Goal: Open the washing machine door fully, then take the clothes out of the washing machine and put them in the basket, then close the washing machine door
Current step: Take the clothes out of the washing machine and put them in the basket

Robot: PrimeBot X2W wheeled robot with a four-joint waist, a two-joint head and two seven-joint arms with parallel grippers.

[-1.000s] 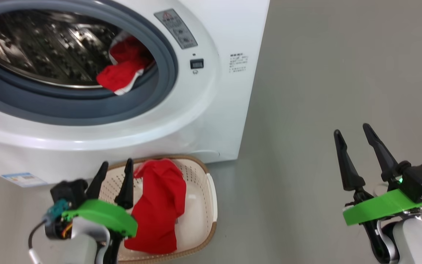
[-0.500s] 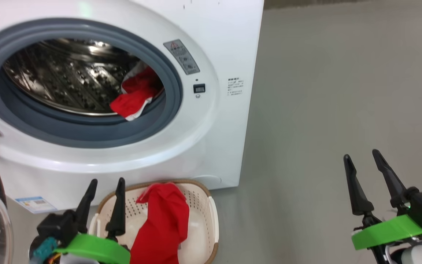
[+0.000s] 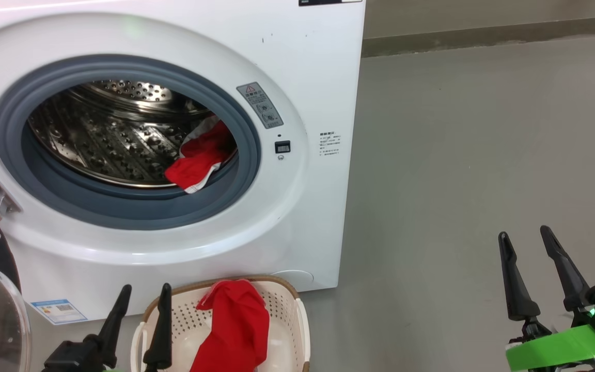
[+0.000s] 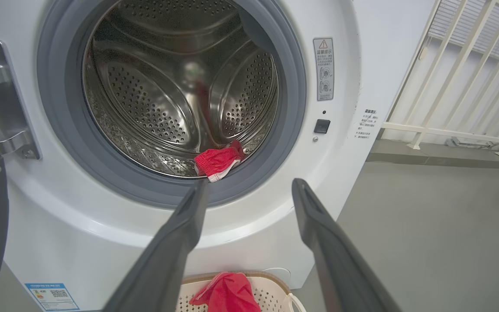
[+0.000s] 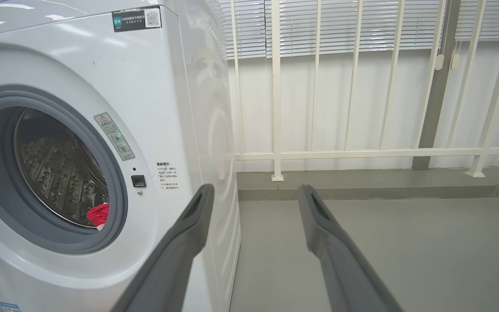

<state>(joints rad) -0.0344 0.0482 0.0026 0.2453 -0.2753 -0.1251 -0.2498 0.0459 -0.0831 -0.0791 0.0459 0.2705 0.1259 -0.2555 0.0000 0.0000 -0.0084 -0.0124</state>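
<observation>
While both gape empty, the left claw [image 3: 144, 288] sits beside the basket [image 3: 287, 295] holding a red garment [image 3: 235, 325]; a second garment [image 3: 199, 163] lies above in the washing machine [image 3: 302, 77], well apart from the right claw [image 3: 525, 233].

Head view high, angled down at washing machine [image 3: 302, 62]; wrist views lower, facing its front, right one obliquely.

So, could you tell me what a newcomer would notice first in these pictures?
The white washer fills the head view's left, its steel drum open with a red garment at the lower right lip. On the floor below, a second garment lies in the cream basket.
</observation>
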